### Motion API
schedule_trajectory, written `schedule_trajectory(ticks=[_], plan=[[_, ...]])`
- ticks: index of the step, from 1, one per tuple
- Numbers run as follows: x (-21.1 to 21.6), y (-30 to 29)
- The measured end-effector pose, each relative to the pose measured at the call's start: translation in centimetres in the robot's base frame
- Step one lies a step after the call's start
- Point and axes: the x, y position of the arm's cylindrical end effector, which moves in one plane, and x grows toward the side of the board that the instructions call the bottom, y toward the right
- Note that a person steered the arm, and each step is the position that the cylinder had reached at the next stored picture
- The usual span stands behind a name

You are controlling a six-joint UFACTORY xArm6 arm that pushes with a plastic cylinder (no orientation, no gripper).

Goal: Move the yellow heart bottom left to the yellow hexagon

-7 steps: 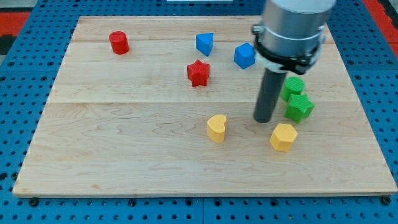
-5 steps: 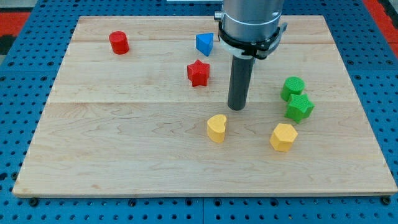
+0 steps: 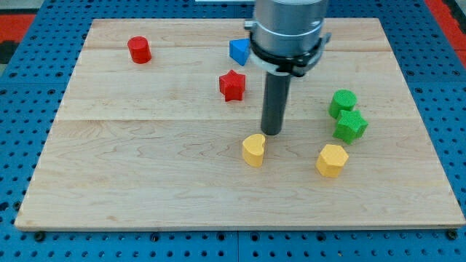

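Note:
The yellow heart (image 3: pixel 253 150) lies on the wooden board (image 3: pixel 145 175) a little below its middle. The yellow hexagon (image 3: pixel 332 160) lies to the heart's right, slightly lower. My tip (image 3: pixel 272 134) stands just above and to the right of the heart, close to its upper right edge; I cannot tell whether it touches. The hexagon is well to the right of my tip and below it.
A red star (image 3: pixel 232 85) lies above the heart. A blue block (image 3: pixel 239 52) sits near the top, partly next to the arm. A red cylinder (image 3: pixel 139 49) is at the top left. Two green blocks (image 3: pixel 343 102) (image 3: pixel 350 126) sit at the right, above the hexagon.
My tip has moved left from beside the green blocks, then slightly down, ending close to the heart's upper right. The arm now hides the second blue block. No block has moved.

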Motion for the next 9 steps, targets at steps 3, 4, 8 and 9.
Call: schedule_trajectory(ticks=[3,4,8,9], plan=[[6.8,1.2],[7.5,6.2],[12.7,12.0],[12.6,17.5]])
